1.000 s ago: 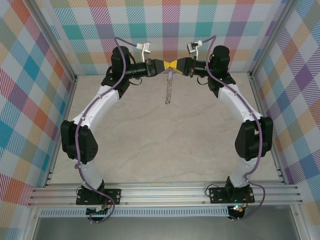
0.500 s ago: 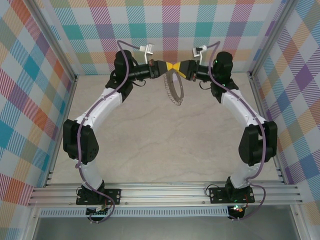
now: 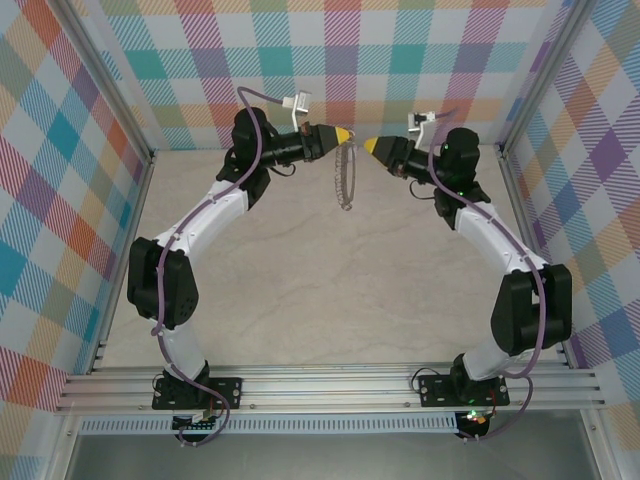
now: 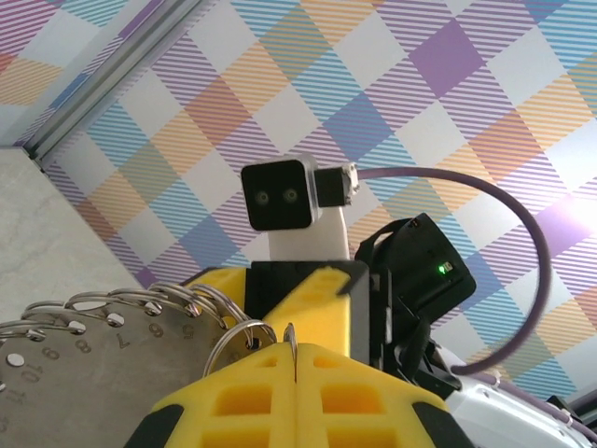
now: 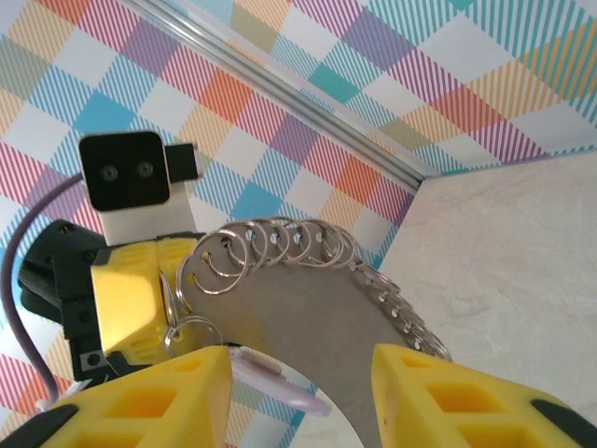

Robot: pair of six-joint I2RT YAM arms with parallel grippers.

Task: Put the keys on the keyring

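Observation:
The keyring (image 3: pixel 347 176) hangs edge-on above the far middle of the table, a grey loop with several small split rings along its rim. My left gripper (image 3: pixel 343 133) is shut on its top edge; in the left wrist view the yellow fingers (image 4: pixel 233 397) pinch a thin metal edge beside the numbered keyring (image 4: pixel 75 378). My right gripper (image 3: pixel 371 147) stands open just to the right, apart from the ring. In the right wrist view the keyring (image 5: pixel 308 313) hangs beyond the open right gripper (image 5: pixel 298 359). The keys (image 5: pixel 280 385), a pale lilac tab, dangle below a small ring near the left gripper (image 5: pixel 126 299).
The marbled tabletop (image 3: pixel 330 290) lies below both arms. Plaid walls enclose it at the back and sides, with aluminium posts in the corners (image 3: pixel 150 150). A metal rail (image 3: pixel 330 385) carries both arm bases along the near edge.
The right gripper has opened and drawn back to the right, away from the left gripper's tips. The keyring now hangs from the left gripper alone and has swung edge-on.

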